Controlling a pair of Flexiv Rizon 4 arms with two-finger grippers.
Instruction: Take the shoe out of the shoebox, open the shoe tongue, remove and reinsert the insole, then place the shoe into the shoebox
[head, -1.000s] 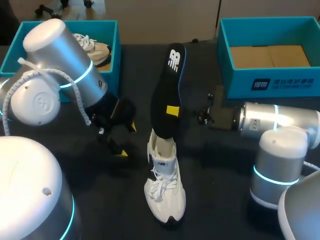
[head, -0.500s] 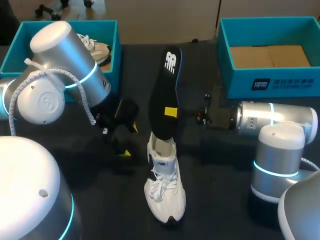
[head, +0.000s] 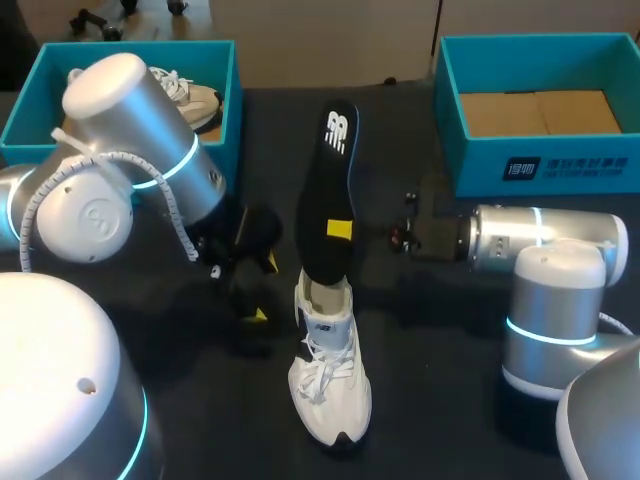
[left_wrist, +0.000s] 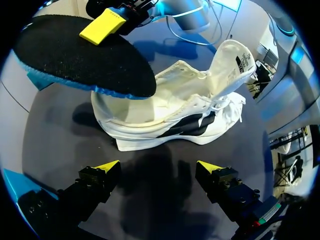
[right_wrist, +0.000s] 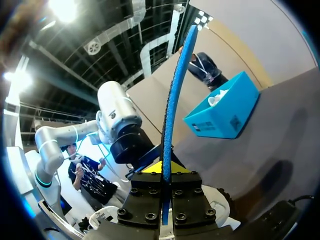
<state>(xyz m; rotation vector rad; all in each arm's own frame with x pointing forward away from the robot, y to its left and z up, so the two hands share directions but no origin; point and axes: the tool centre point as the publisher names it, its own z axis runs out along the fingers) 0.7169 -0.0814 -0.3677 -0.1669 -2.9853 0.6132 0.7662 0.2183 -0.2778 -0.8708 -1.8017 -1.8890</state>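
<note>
Head view: insole step in hand, shoe out of its box and on the table
Nearest, the white shoe (head: 328, 385) is seen standing on the dark table (head: 450, 400), toe toward the robot, its tongue (left_wrist: 234, 59) folded up and open; just beside it the left gripper (head: 262, 290) is held low, fingers spread, nothing between them. Above the opening the black insole (head: 330, 195) is held upright by the right gripper (head: 340, 229), clenched on both its faces, lower end still above the shoe. Farther off, one blue shoebox (head: 540, 165) is seen empty at the right, another (head: 230, 70) with a second shoe (head: 195, 100) at the left. The insole is being lowered for reinsertion; for seating, the insole would likely need tilting forward and sliding under the tongue while the shoe is steadied
</note>
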